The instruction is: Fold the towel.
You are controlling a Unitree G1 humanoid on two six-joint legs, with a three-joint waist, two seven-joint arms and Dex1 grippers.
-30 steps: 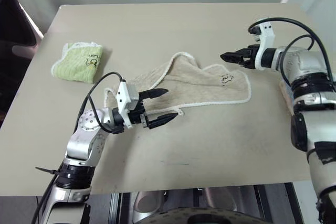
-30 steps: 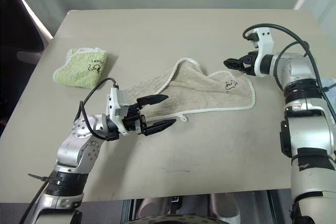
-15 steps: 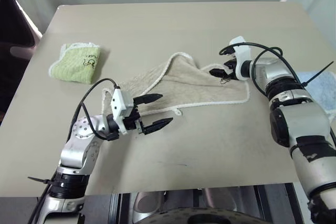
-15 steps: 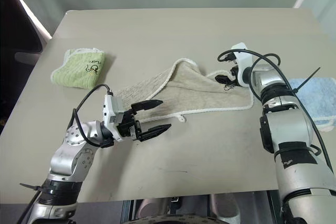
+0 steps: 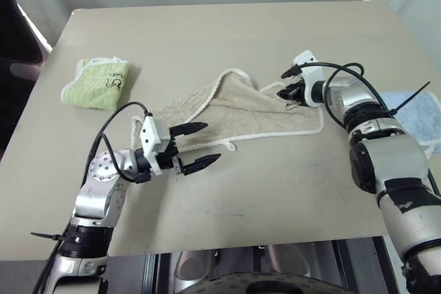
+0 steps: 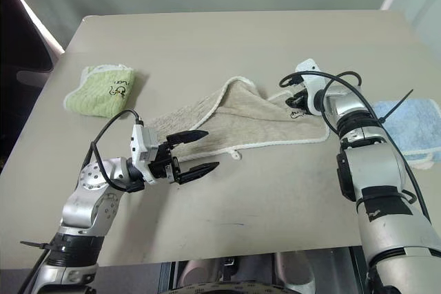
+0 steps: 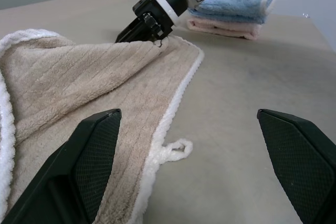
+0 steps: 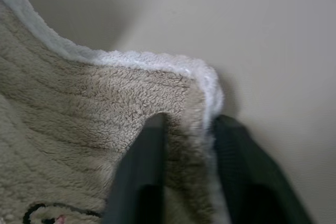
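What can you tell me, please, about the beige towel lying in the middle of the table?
The towel is beige terry cloth with ribbed rows, white stitched edging, a small white loop on its near edge and a dark embroidered mark near one corner. It lies unfolded and rumpled on the table, one part peaked up. The right pincer is closing on its far edge near the mark; the left pincer hovers open at its near side, not touching it.
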